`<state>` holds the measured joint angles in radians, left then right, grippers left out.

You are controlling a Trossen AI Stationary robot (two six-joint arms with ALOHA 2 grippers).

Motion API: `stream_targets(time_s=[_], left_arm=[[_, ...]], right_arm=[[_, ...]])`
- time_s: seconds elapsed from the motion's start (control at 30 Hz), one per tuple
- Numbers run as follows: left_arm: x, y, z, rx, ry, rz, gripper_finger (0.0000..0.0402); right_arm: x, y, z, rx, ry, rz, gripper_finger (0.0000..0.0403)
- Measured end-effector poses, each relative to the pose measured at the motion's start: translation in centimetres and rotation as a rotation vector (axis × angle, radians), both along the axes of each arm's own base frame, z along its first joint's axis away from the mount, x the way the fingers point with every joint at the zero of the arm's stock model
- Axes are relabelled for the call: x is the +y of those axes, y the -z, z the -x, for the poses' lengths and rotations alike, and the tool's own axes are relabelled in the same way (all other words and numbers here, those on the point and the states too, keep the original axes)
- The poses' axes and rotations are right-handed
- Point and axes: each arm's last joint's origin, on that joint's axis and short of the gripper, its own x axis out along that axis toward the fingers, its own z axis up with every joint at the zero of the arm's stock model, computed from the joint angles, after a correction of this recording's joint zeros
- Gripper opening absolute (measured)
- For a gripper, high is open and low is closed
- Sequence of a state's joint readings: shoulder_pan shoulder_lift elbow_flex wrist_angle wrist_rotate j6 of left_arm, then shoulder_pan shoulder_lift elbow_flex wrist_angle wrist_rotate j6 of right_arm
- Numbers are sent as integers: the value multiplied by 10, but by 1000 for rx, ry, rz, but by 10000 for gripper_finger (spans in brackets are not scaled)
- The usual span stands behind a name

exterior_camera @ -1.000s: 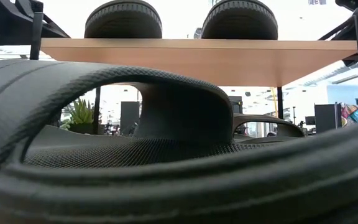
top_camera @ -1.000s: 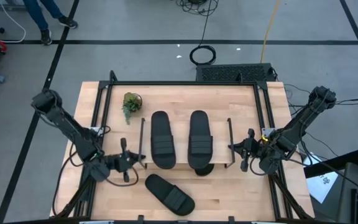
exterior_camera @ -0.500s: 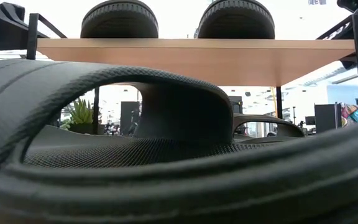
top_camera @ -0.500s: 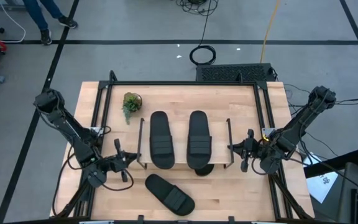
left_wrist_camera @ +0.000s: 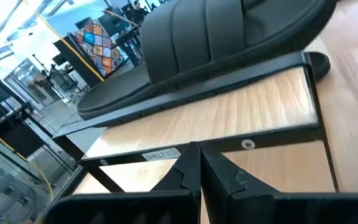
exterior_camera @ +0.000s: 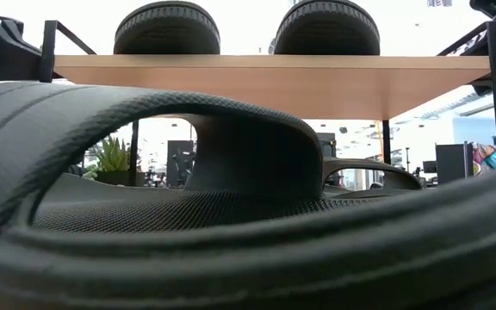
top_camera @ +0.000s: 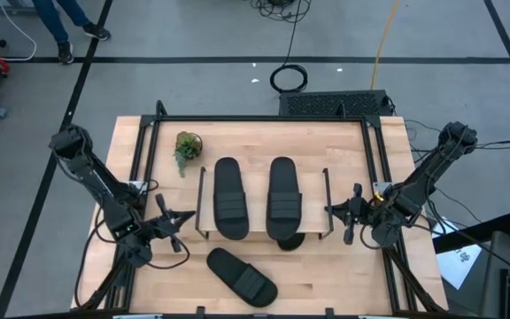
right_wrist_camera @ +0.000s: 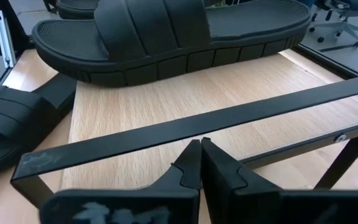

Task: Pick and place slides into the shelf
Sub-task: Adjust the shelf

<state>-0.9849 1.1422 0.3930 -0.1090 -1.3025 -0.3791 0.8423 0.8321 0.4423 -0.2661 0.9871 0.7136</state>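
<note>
Two black slides (top_camera: 250,200) lie side by side on the shelf (top_camera: 262,232) plank, a third peeks out beneath its front edge, a fourth rests on the counter (top_camera: 343,275) in front, while the left tool (top_camera: 168,223) and right tool (top_camera: 343,214), both clenched and empty, flank the shelf.

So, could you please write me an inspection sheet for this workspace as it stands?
Surface: wooden table, bare at the right front.
Job's things: two slides on the shelf; one under it; one loose in front.
Clutter: small potted plant.
Grippers: left tool shut, empty, beside the shelf's left frame; right tool shut, empty, at the right frame.
Cables: coiled cable on the floor.
Surroundings: a person's legs at the far left.
</note>
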Motion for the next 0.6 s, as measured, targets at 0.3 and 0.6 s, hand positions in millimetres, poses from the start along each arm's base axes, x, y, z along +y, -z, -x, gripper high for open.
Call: stream_targets(time_s=[0.3, 0.6], left_arm=[[2, -1, 4, -19, -15, 20, 0], [3, 0, 5, -13, -11, 38, 0]], right_arm=[[0, -2, 2, -53, 56, 50, 0], [-1, -3, 3, -82, 96, 76, 0]])
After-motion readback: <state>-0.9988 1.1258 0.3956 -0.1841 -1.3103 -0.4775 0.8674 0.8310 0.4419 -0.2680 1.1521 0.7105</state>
